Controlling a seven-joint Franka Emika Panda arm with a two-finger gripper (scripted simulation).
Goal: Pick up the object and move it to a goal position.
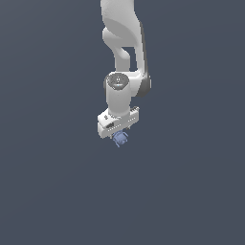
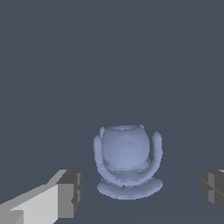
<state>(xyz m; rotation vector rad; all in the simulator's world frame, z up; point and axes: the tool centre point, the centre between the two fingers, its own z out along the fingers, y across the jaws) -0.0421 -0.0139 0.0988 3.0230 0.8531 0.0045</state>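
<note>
Hovering directly over the object (image 2: 127, 164), the gripper (image 1: 119, 135) has its fingers (image 2: 68, 192) spread wide with clear gaps either side, so the periwinkle lump sits centred between them on the floor, ready for closing

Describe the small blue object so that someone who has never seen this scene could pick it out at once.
Follow the white robot arm down to its gripper; the blue object sits right beneath it, between the open fingers. It is the only coloured thing on the plain dark grey ground: a periwinkle rounded body on a small base, flanked by curved prongs.
</note>
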